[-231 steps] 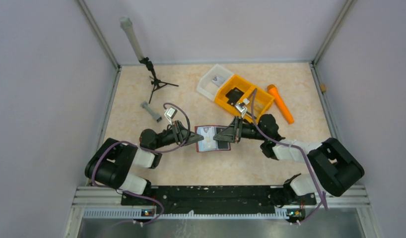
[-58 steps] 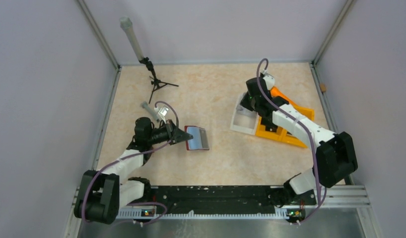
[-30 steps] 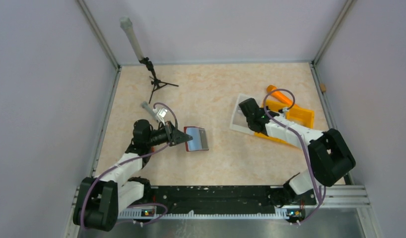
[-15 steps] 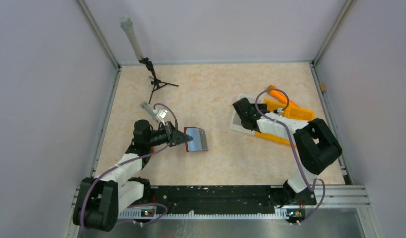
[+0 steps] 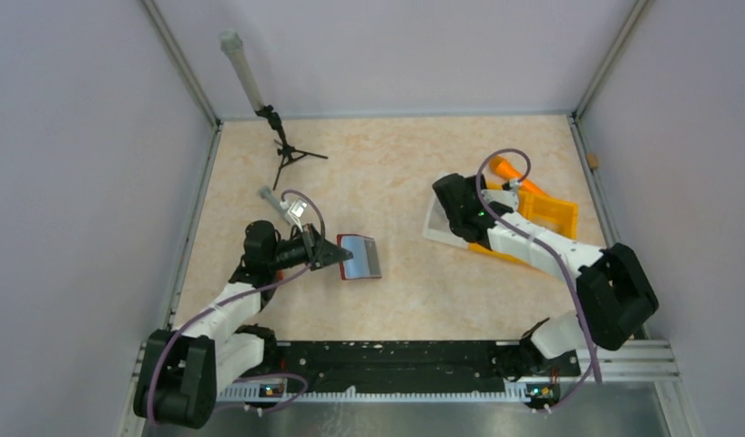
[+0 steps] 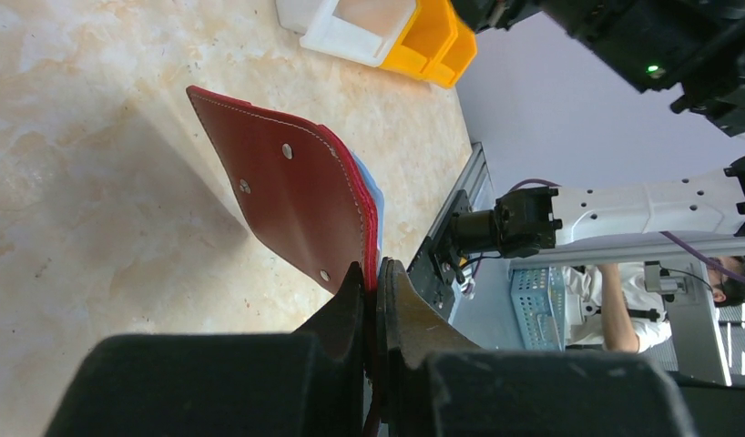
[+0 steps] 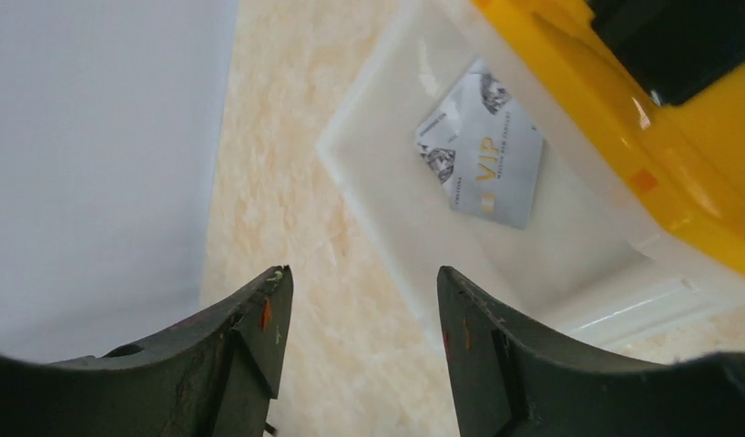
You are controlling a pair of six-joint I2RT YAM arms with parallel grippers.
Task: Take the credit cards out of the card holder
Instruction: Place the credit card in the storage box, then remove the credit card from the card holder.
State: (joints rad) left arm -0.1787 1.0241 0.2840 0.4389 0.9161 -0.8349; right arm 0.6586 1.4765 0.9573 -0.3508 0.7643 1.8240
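At the far left of the table point(image 5: 387, 164) a small tripod stand point(image 5: 282, 150) stood with its pale pole leaning toward the back corner. Nearer the middle, the left gripper point(image 6: 376, 278) had its jaws pressed together on one edge of the card holder point(image 6: 287, 205), holding it tilted off the table with its shadow falling beneath it. The wrist view showed the holder's outer face: dark red leather-like material with pale stitching along the rim, rounded corners and three small metal studs. A thin blue edge peeked out behind the red cover. From above, the holder point(image 5: 361, 257) showed a bluish-grey upper face with a red border, lying left of centre and well apart from the trays.

To the right, the right gripper point(image 7: 364, 282) hung above the white tray point(image 7: 387, 196) with its jaws spread apart and nothing between them. One credit card point(image 7: 483, 155) lay flat on the tray's floor, turned askew, silver-grey with a patterned print and gold "VIP" lettering. The orange tray point(image 7: 624, 118) sat touching the white tray's far side, with a black block point(image 7: 688, 45) in it.
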